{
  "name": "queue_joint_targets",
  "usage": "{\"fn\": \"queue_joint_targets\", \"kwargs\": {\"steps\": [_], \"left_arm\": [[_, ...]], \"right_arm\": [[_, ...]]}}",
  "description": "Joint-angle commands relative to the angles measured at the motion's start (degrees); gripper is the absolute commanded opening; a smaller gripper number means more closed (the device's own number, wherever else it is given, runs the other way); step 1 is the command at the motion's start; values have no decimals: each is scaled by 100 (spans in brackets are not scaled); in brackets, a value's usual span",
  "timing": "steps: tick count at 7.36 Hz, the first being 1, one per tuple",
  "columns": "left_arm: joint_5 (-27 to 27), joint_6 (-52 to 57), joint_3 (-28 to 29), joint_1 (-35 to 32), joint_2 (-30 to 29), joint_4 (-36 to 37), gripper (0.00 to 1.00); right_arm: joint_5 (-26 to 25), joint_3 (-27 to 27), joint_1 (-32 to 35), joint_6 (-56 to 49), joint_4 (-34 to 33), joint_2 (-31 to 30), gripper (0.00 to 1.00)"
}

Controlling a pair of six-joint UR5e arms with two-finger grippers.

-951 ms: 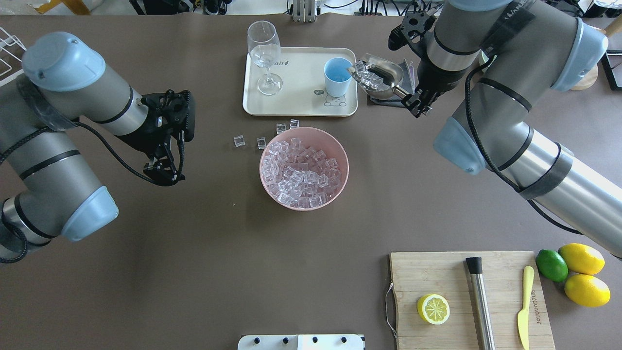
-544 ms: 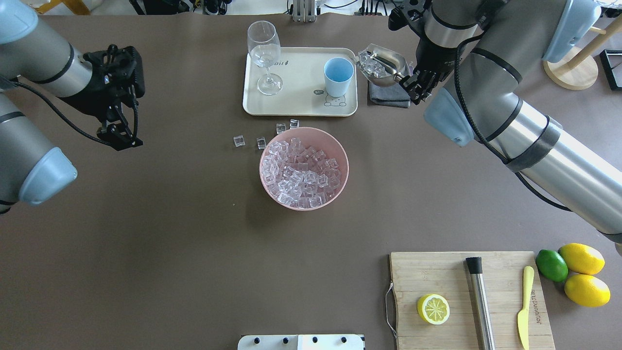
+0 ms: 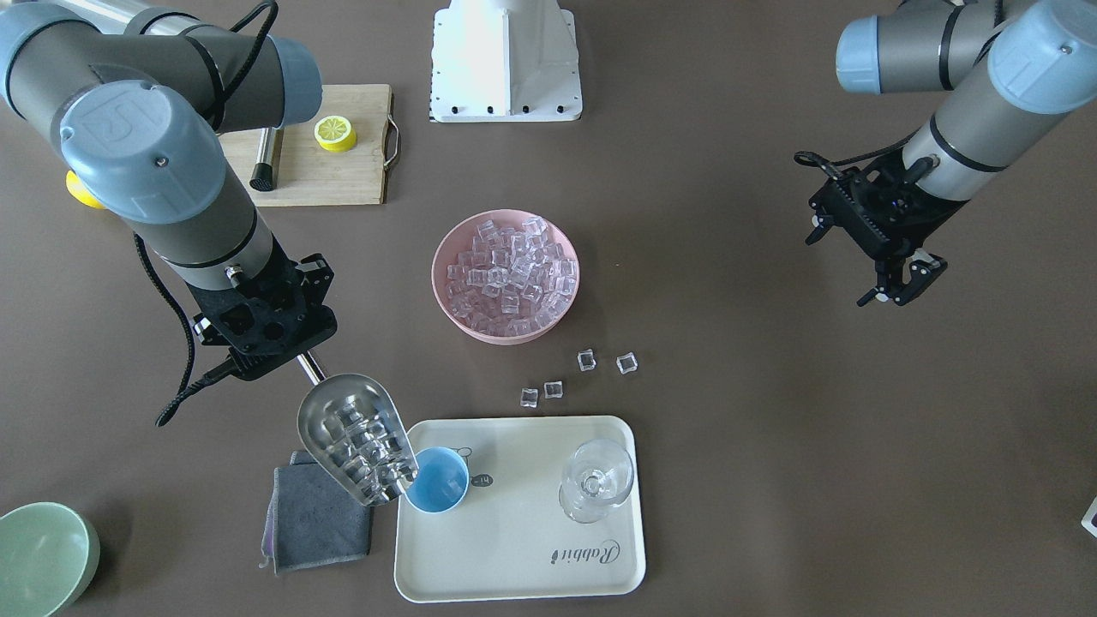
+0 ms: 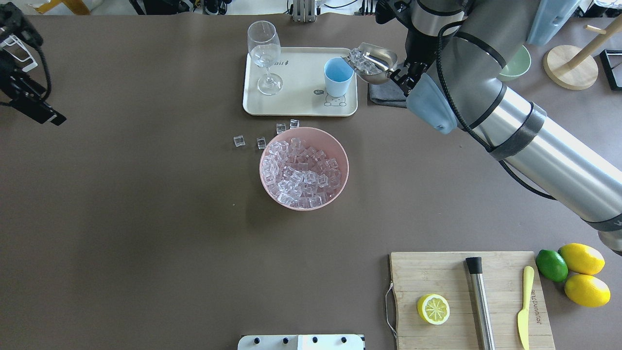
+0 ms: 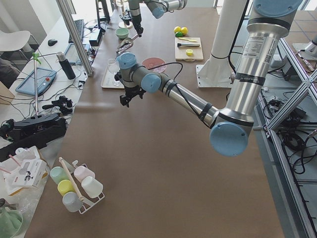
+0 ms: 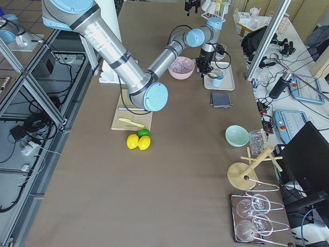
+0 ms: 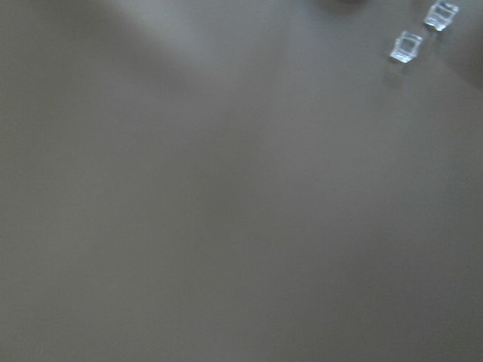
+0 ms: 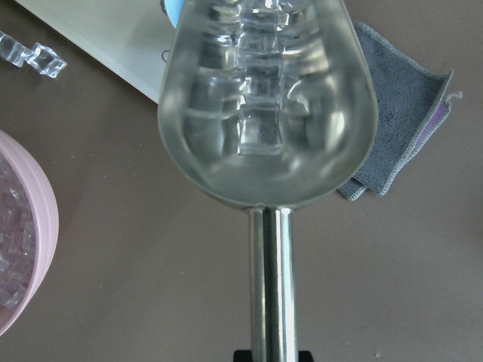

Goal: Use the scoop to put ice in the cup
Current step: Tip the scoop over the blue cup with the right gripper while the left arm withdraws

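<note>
My right gripper (image 3: pixel 302 360) is shut on the rod handle of the steel scoop (image 3: pixel 353 435), which also shows in the overhead view (image 4: pixel 373 59) and the right wrist view (image 8: pixel 266 113). The scoop holds several ice cubes (image 3: pixel 367 454), and its mouth hangs over the rim of the light-blue cup (image 3: pixel 439 482), which looks empty inside. The cup (image 4: pixel 337 77) stands on the cream tray (image 3: pixel 514 523). More ice fills the pink bowl (image 3: pixel 505 276). My left gripper (image 3: pixel 902 287) is open and empty, far from all of these.
A stemmed glass (image 3: pixel 596 480) stands on the tray. A grey cloth (image 3: pixel 317 514) lies under the scoop. Several loose cubes (image 3: pixel 585 360) lie between bowl and tray. A pale green bowl (image 3: pixel 43 557), a cutting board (image 4: pixel 466 296) and citrus fruit (image 4: pixel 580 274) sit at the edges.
My right gripper pulled the scoop back from the cup, then brought it forward to the rim again, higher. My left arm swung away to the table's left edge.
</note>
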Motion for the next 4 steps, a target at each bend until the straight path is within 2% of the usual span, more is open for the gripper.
{"fn": "queue_joint_targets", "kwargs": {"steps": [1,4], "left_arm": [[-467,-165,19,-1045,812,-35,99],[-388,-148,140,-2547,1569,18,99]], "right_arm": [[-20,-110,-52,-700,-558,245,0],[-55,-286,-61,-1133,-1165,527,0]]}}
